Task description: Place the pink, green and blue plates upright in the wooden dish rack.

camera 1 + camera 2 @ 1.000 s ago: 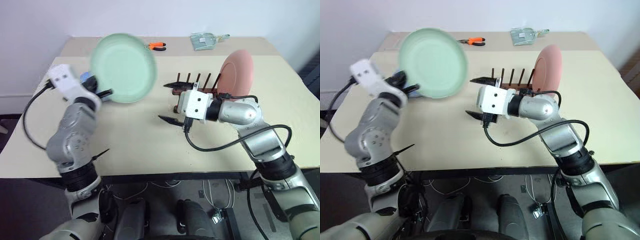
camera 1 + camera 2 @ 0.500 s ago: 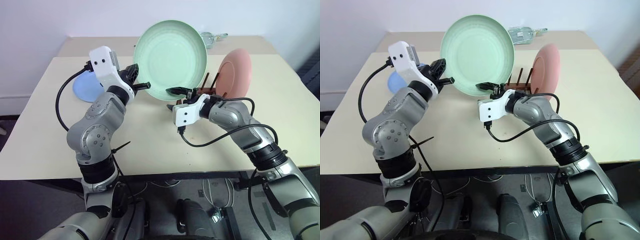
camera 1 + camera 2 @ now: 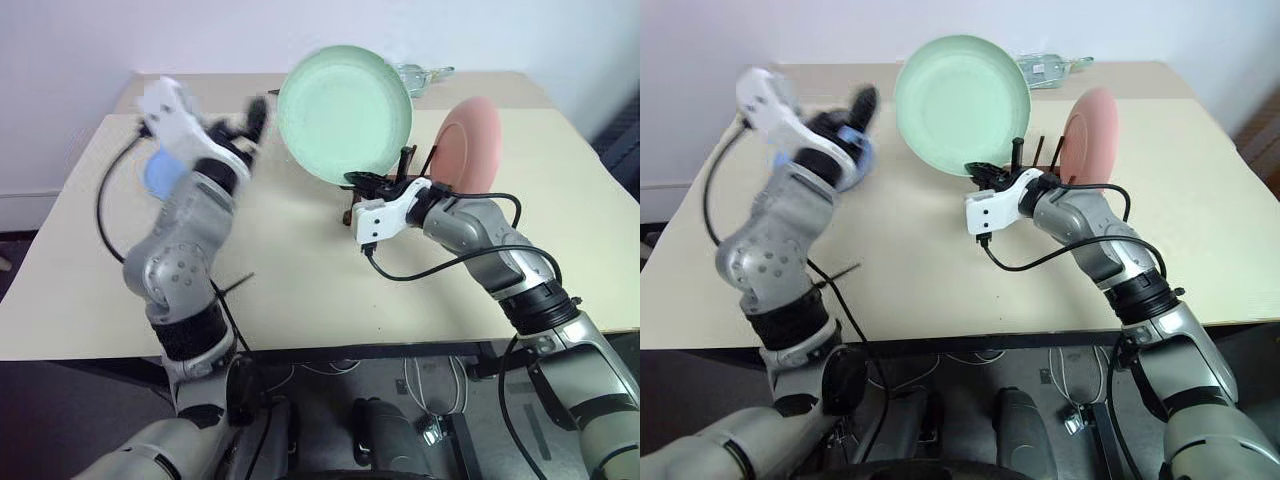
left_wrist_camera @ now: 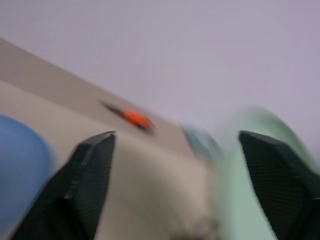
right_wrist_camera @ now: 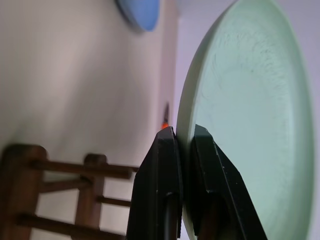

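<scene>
Going left to right: the left gripper [image 3: 250, 118] hangs with jaws apart near the blue plate [image 3: 160, 172]. The right gripper [image 3: 985, 172] pinches the green plate [image 3: 345, 112] by its rim, just left of the wooden dish rack [image 3: 415, 180], where the pink plate [image 3: 468, 145] stands upright. Handover looks done; next it needs lowering between free pegs.

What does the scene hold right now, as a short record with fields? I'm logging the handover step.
green plate: held upright at its lower rim, above the table
right end effector: shut on the green plate's rim
left end effector: open, off the plate, holding nothing
pink plate: standing upright in the wooden dish rack
blue plate: flat on the table, behind the left arm
done: one of three plates racked
</scene>
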Controlling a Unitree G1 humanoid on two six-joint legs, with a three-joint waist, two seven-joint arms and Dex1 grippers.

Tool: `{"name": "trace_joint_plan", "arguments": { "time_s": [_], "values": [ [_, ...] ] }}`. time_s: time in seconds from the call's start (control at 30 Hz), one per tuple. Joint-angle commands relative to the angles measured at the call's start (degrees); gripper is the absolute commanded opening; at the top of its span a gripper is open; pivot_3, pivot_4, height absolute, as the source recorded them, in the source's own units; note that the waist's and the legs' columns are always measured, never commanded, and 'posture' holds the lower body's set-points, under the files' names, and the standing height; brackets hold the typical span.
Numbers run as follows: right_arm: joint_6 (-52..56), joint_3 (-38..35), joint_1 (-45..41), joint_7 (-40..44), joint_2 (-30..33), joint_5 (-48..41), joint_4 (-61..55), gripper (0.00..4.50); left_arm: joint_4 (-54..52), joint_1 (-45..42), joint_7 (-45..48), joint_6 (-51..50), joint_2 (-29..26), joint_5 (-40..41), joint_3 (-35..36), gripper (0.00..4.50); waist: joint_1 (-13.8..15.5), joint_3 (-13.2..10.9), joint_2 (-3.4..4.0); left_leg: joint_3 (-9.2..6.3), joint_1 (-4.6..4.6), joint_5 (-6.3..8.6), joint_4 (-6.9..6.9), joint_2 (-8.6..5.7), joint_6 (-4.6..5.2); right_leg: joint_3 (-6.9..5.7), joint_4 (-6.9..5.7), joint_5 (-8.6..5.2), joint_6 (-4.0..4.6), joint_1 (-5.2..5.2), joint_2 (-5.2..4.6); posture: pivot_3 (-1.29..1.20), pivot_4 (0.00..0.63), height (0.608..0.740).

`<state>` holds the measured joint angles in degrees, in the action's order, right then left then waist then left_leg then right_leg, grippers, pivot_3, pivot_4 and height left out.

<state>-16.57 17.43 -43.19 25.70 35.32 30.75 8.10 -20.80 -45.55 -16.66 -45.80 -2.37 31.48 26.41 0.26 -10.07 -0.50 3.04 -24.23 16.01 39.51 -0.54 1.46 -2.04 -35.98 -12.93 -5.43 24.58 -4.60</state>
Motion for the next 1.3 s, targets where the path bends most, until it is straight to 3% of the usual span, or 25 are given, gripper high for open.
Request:
{"name": "trace_joint_plan", "arguments": {
  "time_s": [0.03,0.1,0.2,0.3,0.4,0.67,1.27,1.3],
  "values": [
    [7.1,-9.67,-1.51,4.79,-2.89,-17.27,-4.62,0.0,1.18,4.99,7.06,4.67,-10.28,-8.46,-7.19,3.89,-0.03,0.0,-0.01,0.01,0.04,-0.02,-0.11,0.0,-0.02,0.01,0.01,0.0,0.0,0.0,0.01,0.0,0.15,0.74],
    [18.59,-15.55,-1.3,9.77,-6.12,-32.22,-9.33,0.0,1.61,10.68,15.16,7.25,-16.5,-11.67,-14.64,3.89,-0.06,0.01,0.02,0.07,0.1,-0.04,-0.28,0.01,-0.05,0.03,-0.01,0.0,0.0,-0.01,0.03,0.0,0.15,0.74],
    [36.83,-23.38,-2.37,10.32,-9.67,-49.38,-15.6,0.0,1.14,17.91,25.48,12.32,-20.8,-12.85,-22.03,3.89,0.54,0.01,0.02,0.04,0.1,-0.03,-0.3,0.04,-0.03,0.0,-0.04,0.0,0.01,-0.09,-0.04,0.0,0.15,0.74],
    [51.28,-29.42,-3.01,6.58,-11.54,-61.67,-19.62,0.0,-0.17,23.63,33.39,15.41,-22.67,-12.67,-26.81,3.89,0.43,0.01,0.02,0.0,0.07,0.04,-0.29,0.0,0.03,0.0,0.03,0.01,0.04,-0.07,-0.39,0.0,0.15,0.74],
    [59.99,-31.95,-2.32,3.41,-11.89,-68.09,-22.02,0.0,-1.72,27.65,38.71,16.39,-22.78,-10.93,-29.19,3.89,0.05,0.02,0.06,-0.03,0.07,0.09,-0.4,-0.01,0.06,0.03,0.15,-0.03,0.14,0.04,-0.49,0.0,0.15,0.74],
    [66.41,-34.89,-1.38,-1.89,-12.29,-74.04,-20.54,0.0,-2.85,29.98,41.32,15.8,-21.1,-9.9,-28.82,3.89,-0.97,0.04,0.14,-0.02,-0.13,0.19,-0.53,0.0,0.27,0.06,-0.04,-0.08,0.27,0.41,-0.52,0.0,0.15,0.74],
    [67.12,-36.3,-4.43,-2.12,-10.56,-73.84,-5.99,0.0,-3.17,31.31,42.59,15.54,-21.11,-10.14,-28.36,3.89,-0.87,0.04,0.14,0.02,-0.13,0.18,-0.44,-0.01,0.34,0.03,-0.07,-0.07,0.24,0.34,-0.4,0.0,0.15,0.74],
    [66.84,-35.92,-4.56,-1.7,-10.18,-73.43,-5.77,0.35,-3.21,31.36,42.61,15.51,-21.11,-10.17,-28.31,3.94,-0.88,0.04,0.14,0.02,-0.13,0.18,-0.44,-0.01,0.35,0.03,-0.07,-0.07,0.24,0.33,-0.4,0.0,0.15,0.74]
  ]
}}
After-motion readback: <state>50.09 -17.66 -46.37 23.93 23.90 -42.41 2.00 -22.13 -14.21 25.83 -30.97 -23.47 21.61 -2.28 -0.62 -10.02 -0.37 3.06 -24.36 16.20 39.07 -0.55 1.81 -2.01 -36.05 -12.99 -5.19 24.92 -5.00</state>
